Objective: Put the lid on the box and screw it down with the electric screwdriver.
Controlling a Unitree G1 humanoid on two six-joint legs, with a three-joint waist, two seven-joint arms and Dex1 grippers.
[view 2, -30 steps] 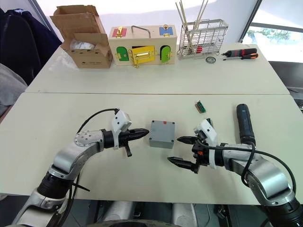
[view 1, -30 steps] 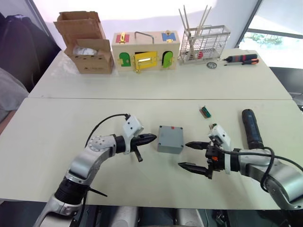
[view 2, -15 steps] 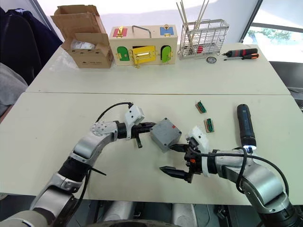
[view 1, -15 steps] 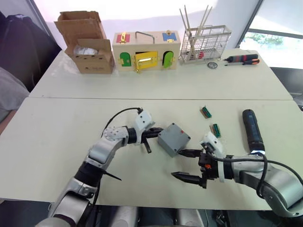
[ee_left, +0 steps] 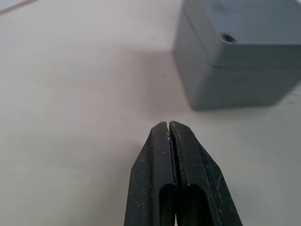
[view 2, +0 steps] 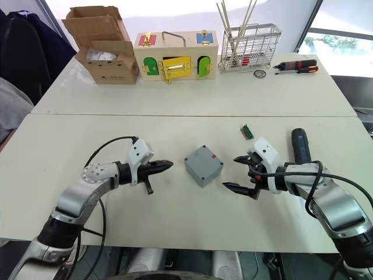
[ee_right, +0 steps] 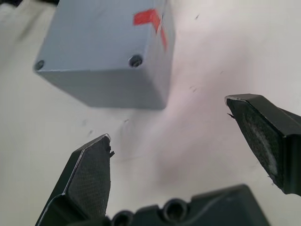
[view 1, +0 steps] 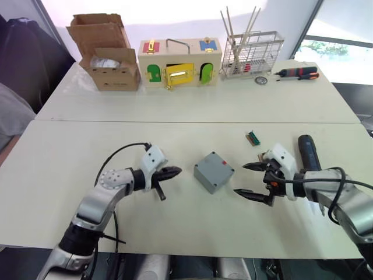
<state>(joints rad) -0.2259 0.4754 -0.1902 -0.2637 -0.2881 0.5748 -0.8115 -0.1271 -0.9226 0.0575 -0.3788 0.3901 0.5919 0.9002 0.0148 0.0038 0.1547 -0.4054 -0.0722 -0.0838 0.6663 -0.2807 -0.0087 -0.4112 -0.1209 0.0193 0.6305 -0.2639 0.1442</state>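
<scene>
On the desk (view 1: 70, 175) the box (view 1: 213, 171) is set turned at an angle, between the two pincers and touched by neither; the lid appears to be seated on it, though the seam is hard to judge; the left pincer (view 1: 176, 171) is closed on nothing, just beside the box; the right pincer (view 1: 249, 179) is spread open; the electric screwdriver (view 1: 308, 153) lies beyond the right arm.

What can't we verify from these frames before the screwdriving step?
- Box: its inside is hidden in all views by the closed top; whether screws sit in the corner holes is too small to tell.
- Lid: the right wrist view shows no clear seam, so lid and box cannot be told apart.
- Electric screwdriver: its near end is hidden behind the right tool and arm.
- Cardboard carton: contents too small to identify.
</scene>
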